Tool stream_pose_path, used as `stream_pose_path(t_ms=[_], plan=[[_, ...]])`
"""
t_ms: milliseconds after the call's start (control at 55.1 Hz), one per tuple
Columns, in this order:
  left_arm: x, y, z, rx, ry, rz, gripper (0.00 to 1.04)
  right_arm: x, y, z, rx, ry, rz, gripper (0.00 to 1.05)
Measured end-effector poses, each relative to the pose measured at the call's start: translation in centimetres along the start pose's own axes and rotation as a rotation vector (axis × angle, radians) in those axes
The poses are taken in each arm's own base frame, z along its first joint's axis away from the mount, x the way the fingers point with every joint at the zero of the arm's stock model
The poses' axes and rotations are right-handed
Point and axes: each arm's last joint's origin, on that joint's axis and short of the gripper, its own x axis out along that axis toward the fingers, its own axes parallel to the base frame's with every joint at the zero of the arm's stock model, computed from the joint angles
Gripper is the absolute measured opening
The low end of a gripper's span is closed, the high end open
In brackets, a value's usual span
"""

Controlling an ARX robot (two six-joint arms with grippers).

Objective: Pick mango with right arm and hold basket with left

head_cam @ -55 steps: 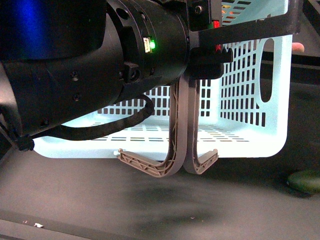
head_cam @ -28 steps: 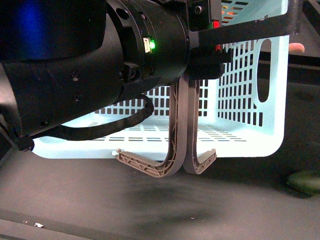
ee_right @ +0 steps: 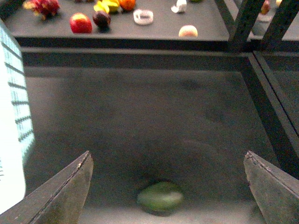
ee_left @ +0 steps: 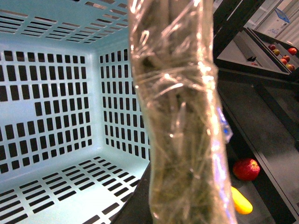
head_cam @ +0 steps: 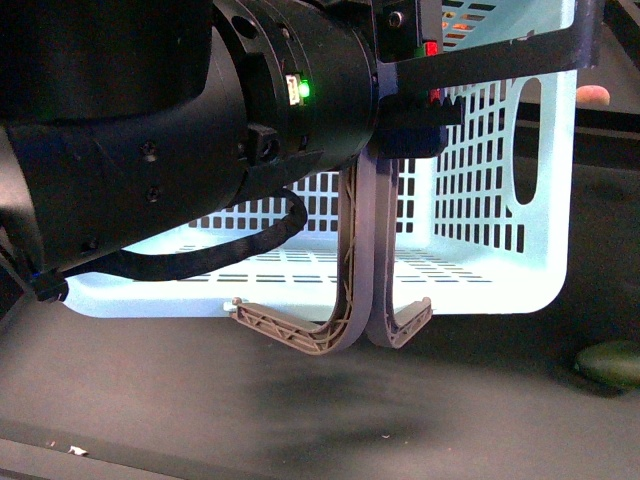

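My left arm (head_cam: 150, 150) fills the near left. Behind it is the basket (head_cam: 500, 200), with my two gripper fingers before its open side. An oval fruit (head_cam: 610, 362) lies on the bench (head_cam: 300, 430), near right of the basket. The mango (ee_left: 240, 200) lies outside the basket.
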Motion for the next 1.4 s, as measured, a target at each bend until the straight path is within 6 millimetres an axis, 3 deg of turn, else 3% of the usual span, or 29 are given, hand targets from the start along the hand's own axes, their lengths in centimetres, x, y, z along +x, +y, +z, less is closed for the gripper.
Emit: stream_pose_path(t_ms=[236, 454, 672, 1180, 1398], plan=[[0.0, 0.0, 0.0, 0.0, 0.001, -0.002, 0.05, 4.8, -3.0, -3.8, -0.051, 0.214, -0.008, 0.96], [0.0, 0.0, 0.0, 0.0, 0.001, -0.003, 0.05, 8.3, -5.5, -9.7, -0.083, 0.42, 0.011, 0.96], [0.0, 0.0, 0.0, 0.0, 0.001, -0.001, 0.05, 10.5, -7.5, -14.7, -0.078, 0.556, -0.007, 0.96], [0.0, 0.0, 0.0, 0.0, 0.001, -0.002, 0.05, 13.7, -10.0, -19.7, -0.108, 0.676, -0.057, 0.96], [0.0, 0.0, 0.0, 0.0, 0.001, -0.001, 0.05, 14.7, -10.3, -20.7, -0.118, 0.693, -0.058, 0.96]])
